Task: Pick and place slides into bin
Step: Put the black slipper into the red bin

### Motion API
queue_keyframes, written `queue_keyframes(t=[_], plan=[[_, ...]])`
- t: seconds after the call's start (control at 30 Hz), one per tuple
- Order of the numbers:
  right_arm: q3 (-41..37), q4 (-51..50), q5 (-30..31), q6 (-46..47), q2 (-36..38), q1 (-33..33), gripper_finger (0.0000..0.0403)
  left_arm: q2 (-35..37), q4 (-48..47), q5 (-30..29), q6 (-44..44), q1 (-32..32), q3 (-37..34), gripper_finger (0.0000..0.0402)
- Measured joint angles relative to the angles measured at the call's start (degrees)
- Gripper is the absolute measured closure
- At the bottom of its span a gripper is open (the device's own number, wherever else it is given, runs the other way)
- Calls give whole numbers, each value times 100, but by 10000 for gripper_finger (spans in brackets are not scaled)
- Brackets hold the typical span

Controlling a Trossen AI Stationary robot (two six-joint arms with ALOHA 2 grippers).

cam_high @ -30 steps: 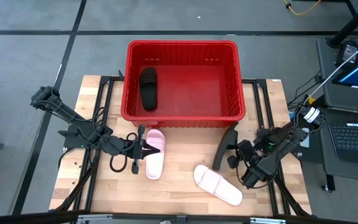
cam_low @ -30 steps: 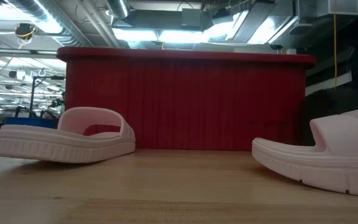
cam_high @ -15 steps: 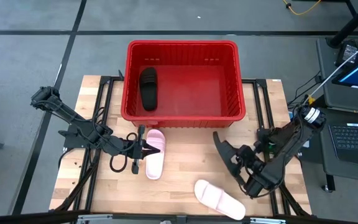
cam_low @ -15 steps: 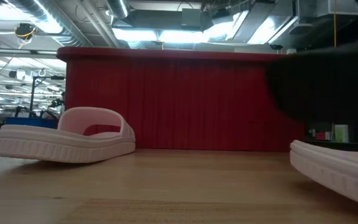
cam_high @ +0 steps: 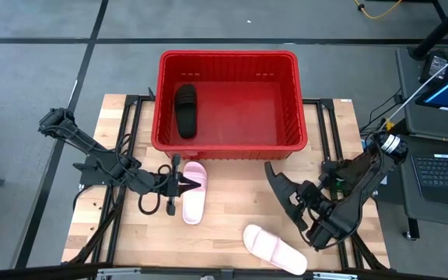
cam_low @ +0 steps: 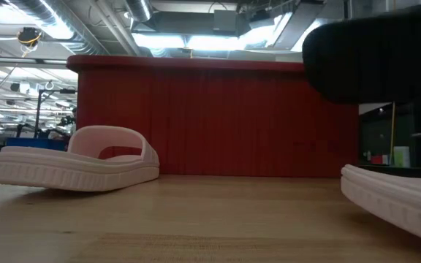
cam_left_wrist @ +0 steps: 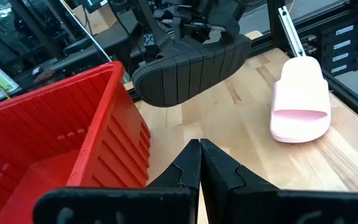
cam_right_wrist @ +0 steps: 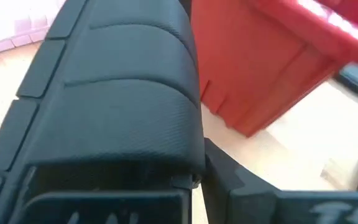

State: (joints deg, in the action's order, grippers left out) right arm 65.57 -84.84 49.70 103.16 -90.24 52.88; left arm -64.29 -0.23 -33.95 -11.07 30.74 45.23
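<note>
One black slide (cam_high: pixel 185 109) lies inside the red bin (cam_high: pixel 228 56), at its left. My right gripper (cam_high: pixel 303 210) is shut on the other black slide (cam_high: pixel 283 189), held in the air right of centre, near the bin's front wall; it also shows in the low view (cam_low: pixel 371 62) and the left wrist view (cam_left_wrist: pixel 188 68). One pink slide (cam_high: pixel 194 191) lies sole down left of centre. My left gripper (cam_high: pixel 182 184) is shut, its tip over that slide's right half; I cannot tell whether it touches. The second pink slide (cam_high: pixel 274 248) lies near the table's front edge. My right gripper holds the black slide at its strap (cam_right_wrist: pixel 129 93); the slide itself hides where the fingers meet it. The fingers come slanting from the table's near right. The slide is lifted clear and turned on its side, its ribbed sole (cam_left_wrist: pixel 191 70) facing the table's left.
The bin stands at the table's far middle with its front wall (cam_low: pixel 210 120) close behind the slides. Black frame rails (cam_high: pixel 131 140) run along both table sides. A desk with a laptop (cam_high: pixel 442 171) stands beyond the right edge. Bare wood (cam_high: pixel 232 210) lies between the pink slides.
My right gripper has risen with the black slide, lifting it clear of the table and tipping it over. The near pink slide has slid toward the table's near edge and a little right. My left gripper has kept still.
</note>
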Motion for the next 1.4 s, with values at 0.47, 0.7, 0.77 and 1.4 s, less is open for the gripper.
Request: queue_keyframes(t=[0.47,0.7,0.77,1.4], plan=[[1219,-235,702,-2420,-2,-889,386,2,48,-69,192,0,0,400],[1664,-203,1019,-3311,-2,-1260,386,2,458,-120,48,2,2,399],[1712,-179,1065,-3470,-2,-1347,386,2,765,-102,-183,1,2,400],[1750,1829,1940,-6029,-2,-2134,386,-187,2279,-105,-743,-405,4,342]])
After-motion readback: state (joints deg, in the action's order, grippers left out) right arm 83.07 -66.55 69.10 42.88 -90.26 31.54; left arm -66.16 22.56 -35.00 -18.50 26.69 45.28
